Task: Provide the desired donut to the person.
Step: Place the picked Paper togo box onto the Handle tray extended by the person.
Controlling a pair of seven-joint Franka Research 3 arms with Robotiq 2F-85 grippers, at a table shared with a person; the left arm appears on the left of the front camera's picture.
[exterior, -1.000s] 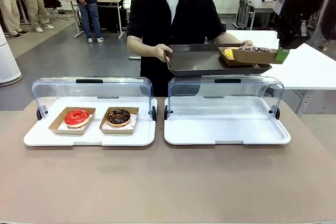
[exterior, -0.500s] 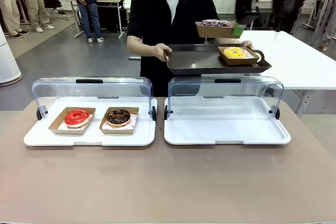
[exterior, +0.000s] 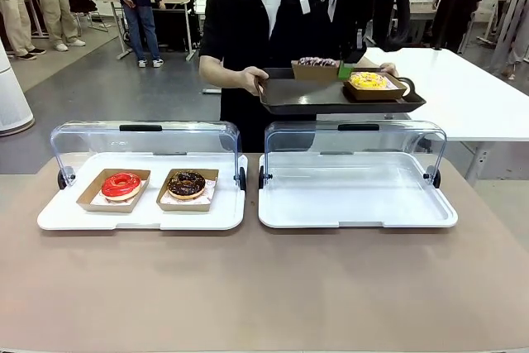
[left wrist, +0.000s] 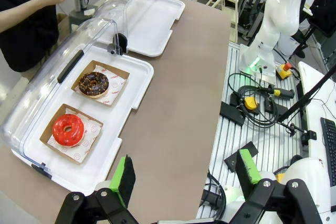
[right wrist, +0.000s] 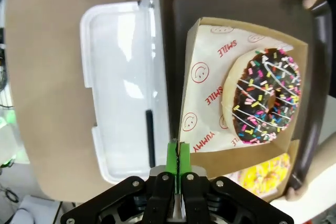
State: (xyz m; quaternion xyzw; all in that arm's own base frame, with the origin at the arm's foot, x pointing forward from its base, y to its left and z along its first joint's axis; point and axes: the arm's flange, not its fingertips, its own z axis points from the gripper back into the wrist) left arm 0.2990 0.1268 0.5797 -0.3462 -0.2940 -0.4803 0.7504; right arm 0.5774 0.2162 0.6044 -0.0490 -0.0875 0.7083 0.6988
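Note:
A person stands across the table and holds a dark tray [exterior: 314,98] with both hands. My right gripper [exterior: 345,70] is shut on the edge of a cardboard box holding a chocolate donut with coloured sprinkles [exterior: 316,63], low over the tray's left half. The right wrist view shows the same gripper [right wrist: 178,157] pinching the box wall, with the sprinkle donut [right wrist: 265,95] above the tray [right wrist: 170,51]. I cannot tell if the box touches the tray. A yellow donut [exterior: 369,81] in its box sits on the tray's right. My left gripper [left wrist: 186,174] hangs open over the table's edge on my side.
A white display tray [exterior: 66,217] on the left, its clear lid up, holds a red donut [exterior: 121,184] and a chocolate donut [exterior: 186,183] in boxes. The right display tray [exterior: 355,204] has nothing in it. Bystanders stand far behind.
My right gripper carried the sprinkle donut box from the tray's right end leftward and down. It now sits low over the tray, left of the yellow donut.

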